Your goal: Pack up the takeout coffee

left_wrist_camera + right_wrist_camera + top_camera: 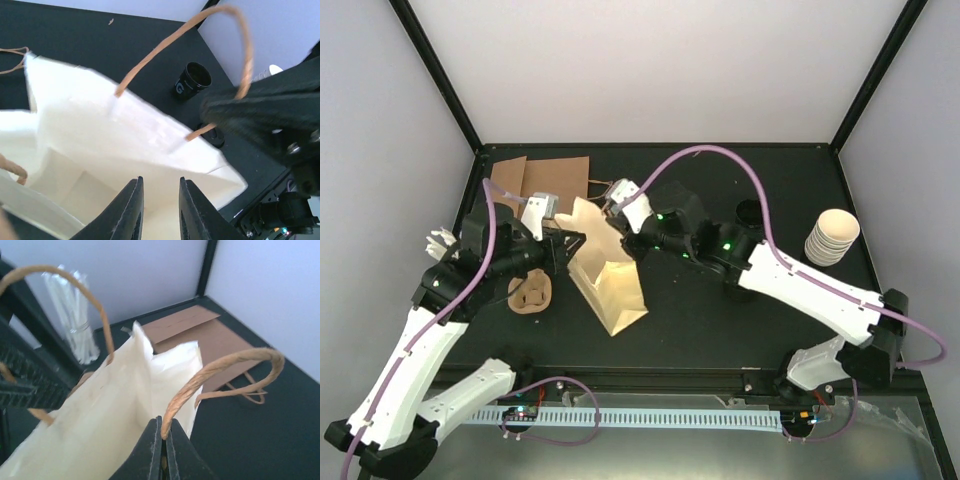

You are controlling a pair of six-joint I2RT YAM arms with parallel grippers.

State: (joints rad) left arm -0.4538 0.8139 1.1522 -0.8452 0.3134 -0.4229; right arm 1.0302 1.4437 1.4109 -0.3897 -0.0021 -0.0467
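Observation:
The cream paper bag (pixel 607 283) stands open in the middle of the table, leaning. My right gripper (pixel 164 422) is shut on the base of one brown loop handle (pixel 220 367) at the bag's rim; the top view shows this gripper (pixel 613 210) at the bag's far side. My left gripper (pixel 161 182) hovers over the bag's mouth (pixel 100 165), jaws a little apart and nothing between them. It sits at the bag's left edge in the top view (pixel 570 243). The takeout coffee cups, cream and stacked (pixel 831 237), stand far right, apart from both grippers.
Flat brown paper bags (pixel 545 180) lie at the back left. A brown pulp cup carrier (pixel 530 293) sits left of the bag. Black lids (pixel 192 80) are to the right of the bag. A jar of white straws (pixel 75 320) stands at the left wall.

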